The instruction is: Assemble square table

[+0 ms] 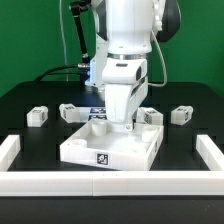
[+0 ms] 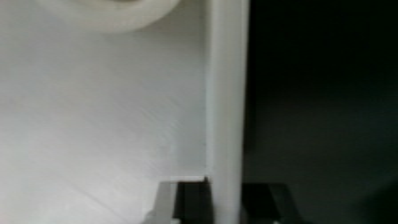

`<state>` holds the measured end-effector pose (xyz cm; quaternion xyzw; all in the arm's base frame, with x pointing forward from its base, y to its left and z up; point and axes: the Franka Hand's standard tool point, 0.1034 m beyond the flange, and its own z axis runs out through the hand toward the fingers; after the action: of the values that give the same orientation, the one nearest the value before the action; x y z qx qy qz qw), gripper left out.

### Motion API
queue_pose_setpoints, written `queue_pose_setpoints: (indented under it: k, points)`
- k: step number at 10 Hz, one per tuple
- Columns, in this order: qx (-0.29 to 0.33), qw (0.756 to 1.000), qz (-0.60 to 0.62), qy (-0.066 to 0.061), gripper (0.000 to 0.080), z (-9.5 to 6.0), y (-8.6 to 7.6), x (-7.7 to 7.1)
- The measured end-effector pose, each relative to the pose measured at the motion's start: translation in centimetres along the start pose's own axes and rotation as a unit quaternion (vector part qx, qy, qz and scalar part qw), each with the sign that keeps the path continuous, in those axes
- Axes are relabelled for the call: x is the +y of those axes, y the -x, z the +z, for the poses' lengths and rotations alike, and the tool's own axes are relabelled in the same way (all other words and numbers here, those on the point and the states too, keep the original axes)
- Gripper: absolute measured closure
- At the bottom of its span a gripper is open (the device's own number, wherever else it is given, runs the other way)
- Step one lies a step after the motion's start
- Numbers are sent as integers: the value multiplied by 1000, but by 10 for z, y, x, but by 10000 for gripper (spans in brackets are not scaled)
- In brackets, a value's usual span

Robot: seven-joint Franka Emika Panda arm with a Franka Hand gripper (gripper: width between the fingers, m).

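The white square tabletop (image 1: 80,152) lies rim-up like a tray in the middle of the black table, with a tag on its front wall. My gripper (image 1: 122,124) reaches down onto its far rim. In the wrist view the rim wall (image 2: 226,90) runs straight between my two dark fingers (image 2: 192,200), which press on it from both sides; my gripper (image 2: 228,188) is shut on that rim. A round boss (image 2: 116,10) shows on the slab's inner face. Four short white legs lie behind: two on the exterior view's left (image 1: 37,115) (image 1: 70,112), two on its right (image 1: 150,115) (image 1: 181,113).
A long low white border rail (image 1: 110,184) runs along the front and up both sides (image 1: 8,150) (image 1: 210,150). The marker board (image 1: 97,113) lies behind the tabletop, mostly hidden by my arm. Cables hang at the back left.
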<state>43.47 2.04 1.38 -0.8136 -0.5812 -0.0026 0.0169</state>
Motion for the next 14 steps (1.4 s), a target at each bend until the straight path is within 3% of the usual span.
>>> queue_pose_setpoints:
  k: [3,4,5,7,11,14]
  points:
    - [1,1000,-7,1,742,0,-2,1]
    - [5,999,-35,4,742,0,-9,7]
    - [14,997,-67,19,742,0,-20,14]
    - [20,992,-117,32,742,1,-48,14]
    - [19,993,-111,32,742,1,-44,16]
    - [26,987,-153,47,742,1,-63,36]
